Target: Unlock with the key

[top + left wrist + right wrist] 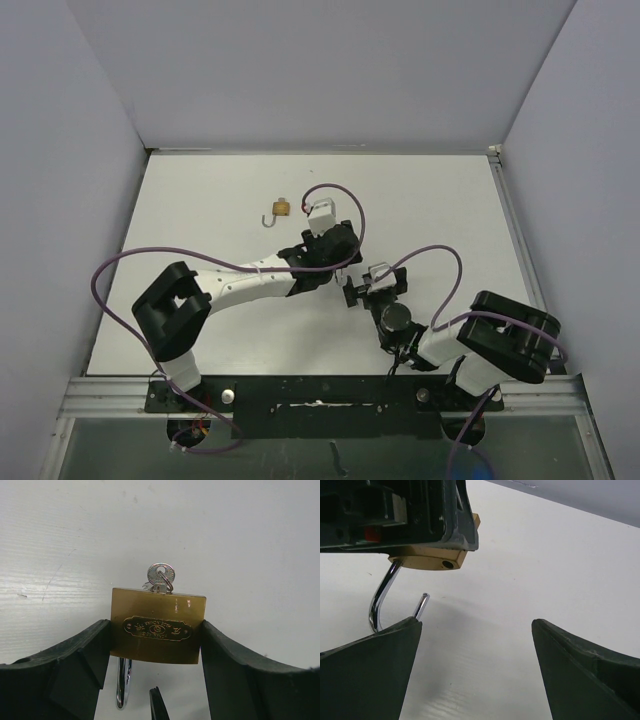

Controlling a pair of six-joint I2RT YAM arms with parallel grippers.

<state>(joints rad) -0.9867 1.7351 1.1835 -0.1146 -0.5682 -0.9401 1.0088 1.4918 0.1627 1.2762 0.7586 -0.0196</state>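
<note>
Overhead, the left claw (335,255) is seen above the middle of the white tabletop (430,200). The right claw (353,291) is just beside it on the near right, and the two are almost tip to tip. What sits between the left fingers is hidden by the wrist from here. A loose padlock (281,209), brass with its hook swung open, is seen lying flat on the tabletop up and to the left of the left claw. It is apart from the claw and touched by neither arm.

From the left wrist, a held padlock (157,630) is shown pinched across its brass body between the two dark fingers (85,665). One pad is pressed against each side edge, and the nameplate is turned to the camera. A key (160,575) on a small ring is seated in the far end, pointing away from the claw. The shackle (123,687) is seen at the near end.

From the right wrist, the right claw is seen spread wide, with nothing between its fingers. The held padlock is found up and to the left, clamped in the left claw above the tabletop and beyond the right fingertips. Its shackle is swung open, with one leg in the body. The free end is seen just over the edge of the finger at the left of the view, and contact there cannot be told.
</note>
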